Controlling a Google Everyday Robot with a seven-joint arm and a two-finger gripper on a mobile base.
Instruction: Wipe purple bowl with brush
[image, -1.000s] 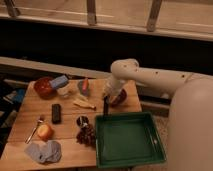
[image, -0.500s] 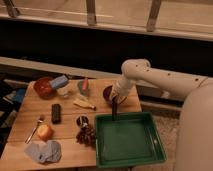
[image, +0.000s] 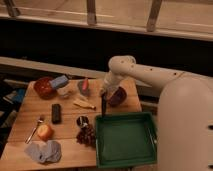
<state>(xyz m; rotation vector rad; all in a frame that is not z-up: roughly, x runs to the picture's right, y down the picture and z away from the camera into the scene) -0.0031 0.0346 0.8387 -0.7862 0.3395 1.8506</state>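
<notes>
The purple bowl (image: 118, 96) sits on the wooden table (image: 67, 125) near its back right corner, just behind the green tray. My gripper (image: 104, 93) hangs from the white arm right at the bowl's left rim. It is shut on the brush (image: 103, 107), a thin dark stick that points straight down from the fingers. The brush's lower end reaches the tray's back left corner. The brush is beside the bowl, not inside it. The arm hides part of the bowl's left side.
A green tray (image: 125, 140) fills the front right. A reddish-brown bowl (image: 43, 88) with a blue sponge (image: 59, 81) stands at the back left. Also on the table are a black block (image: 56, 113), a spoon (image: 34, 130), an orange fruit (image: 45, 132), a grey cloth (image: 44, 151), grapes (image: 87, 135) and a yellow item (image: 84, 103).
The arm swung right over the purple bowl half a second ago and has come back left. The brush now hangs at the bowl's left side.
</notes>
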